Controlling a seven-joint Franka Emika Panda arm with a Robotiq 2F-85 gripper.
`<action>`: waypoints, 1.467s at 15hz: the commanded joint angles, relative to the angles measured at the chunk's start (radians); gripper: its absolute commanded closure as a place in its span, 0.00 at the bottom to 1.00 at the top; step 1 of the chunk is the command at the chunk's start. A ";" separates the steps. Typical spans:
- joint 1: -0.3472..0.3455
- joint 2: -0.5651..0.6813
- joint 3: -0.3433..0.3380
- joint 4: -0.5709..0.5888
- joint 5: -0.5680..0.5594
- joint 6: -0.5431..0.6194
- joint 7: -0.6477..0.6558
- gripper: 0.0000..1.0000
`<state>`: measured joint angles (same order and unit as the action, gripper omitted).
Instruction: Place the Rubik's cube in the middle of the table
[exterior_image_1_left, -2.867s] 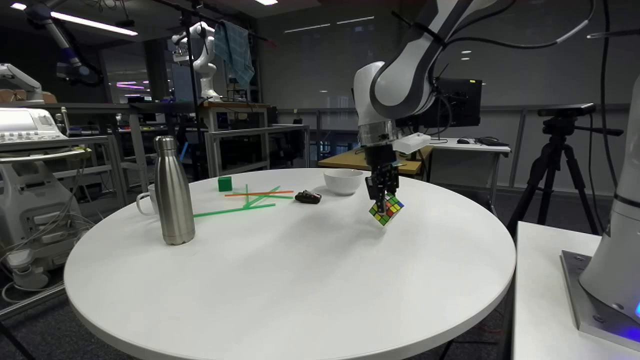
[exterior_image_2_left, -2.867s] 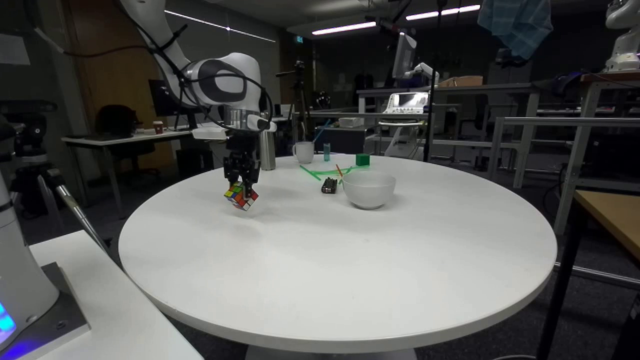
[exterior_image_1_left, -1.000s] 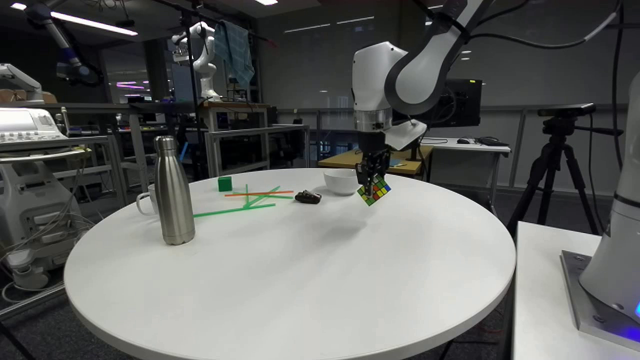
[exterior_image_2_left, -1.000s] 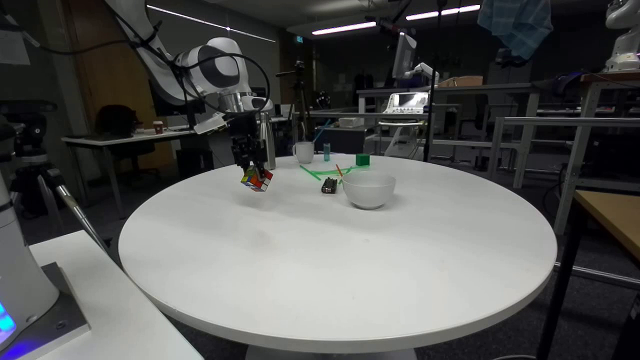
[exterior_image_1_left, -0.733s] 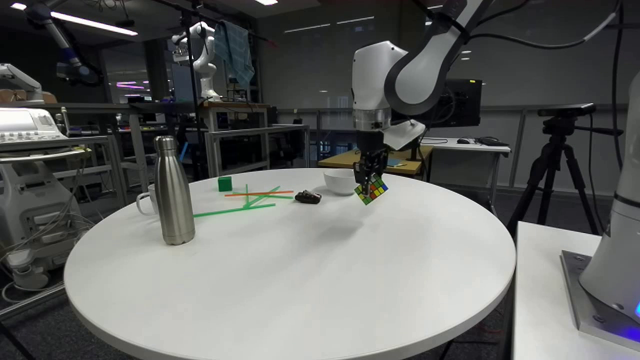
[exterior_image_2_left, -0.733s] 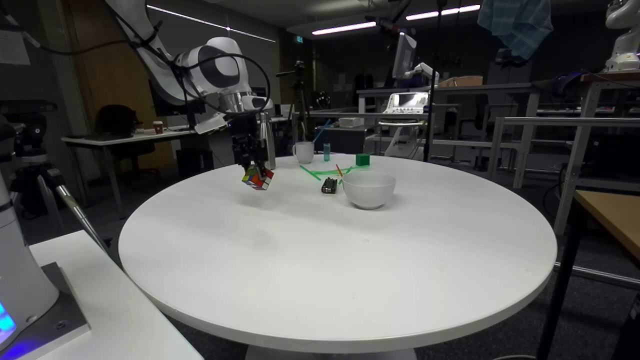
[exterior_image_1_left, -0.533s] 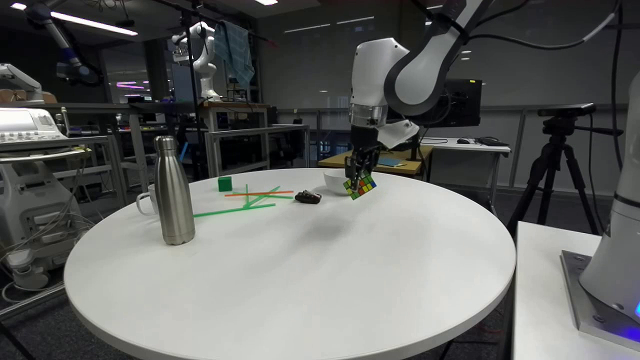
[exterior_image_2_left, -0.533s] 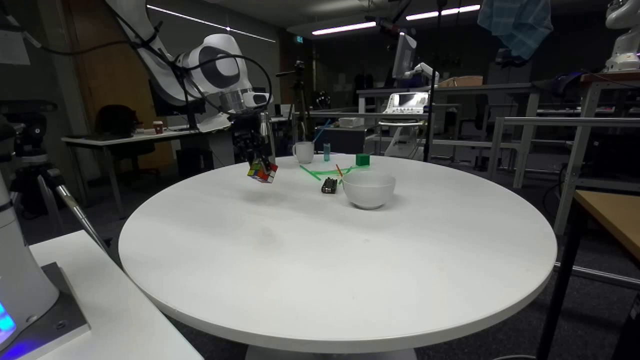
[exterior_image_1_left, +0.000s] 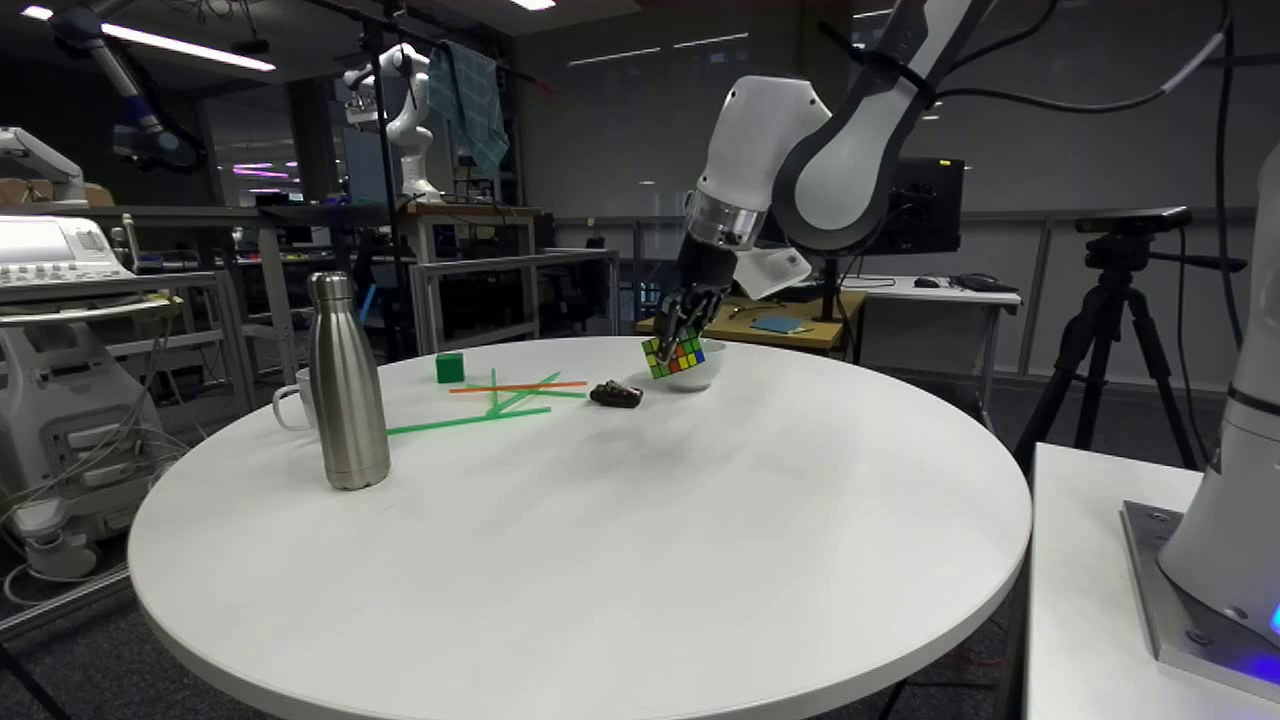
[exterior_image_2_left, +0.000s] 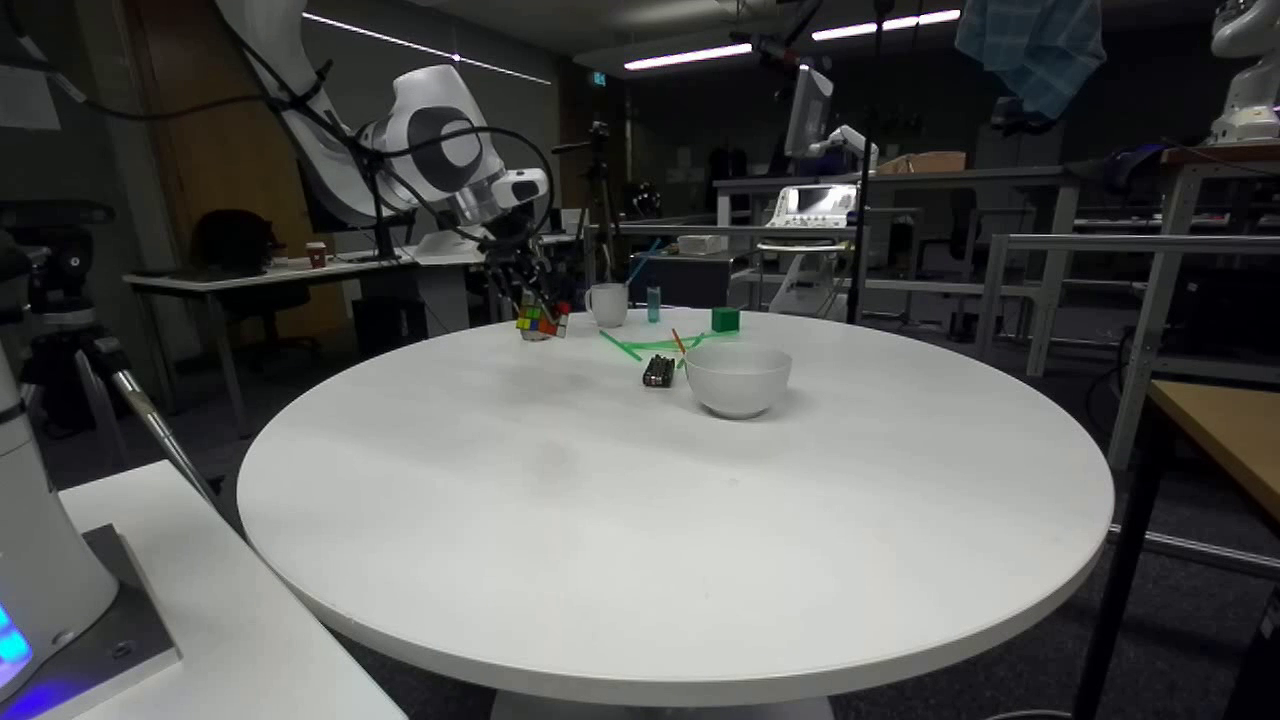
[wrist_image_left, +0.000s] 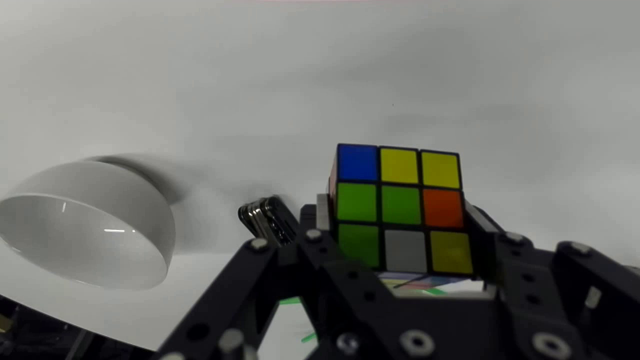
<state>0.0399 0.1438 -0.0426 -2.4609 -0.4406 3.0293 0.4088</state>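
Dim grey walls (exterior_image_1_left: 620, 130) stand behind the round white table (exterior_image_1_left: 560, 580), over which the gripper (wrist_image_left: 401, 216) clasps a Rubik's cube (wrist_image_left: 400, 206).
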 joint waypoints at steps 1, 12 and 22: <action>0.020 0.042 -0.045 0.032 -0.066 0.093 0.051 0.65; 0.072 0.149 -0.083 0.100 -0.026 0.227 0.022 0.65; 0.111 0.264 -0.108 0.217 -0.021 0.243 0.020 0.65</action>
<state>0.1185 0.3554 -0.1156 -2.3012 -0.4657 3.2373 0.4189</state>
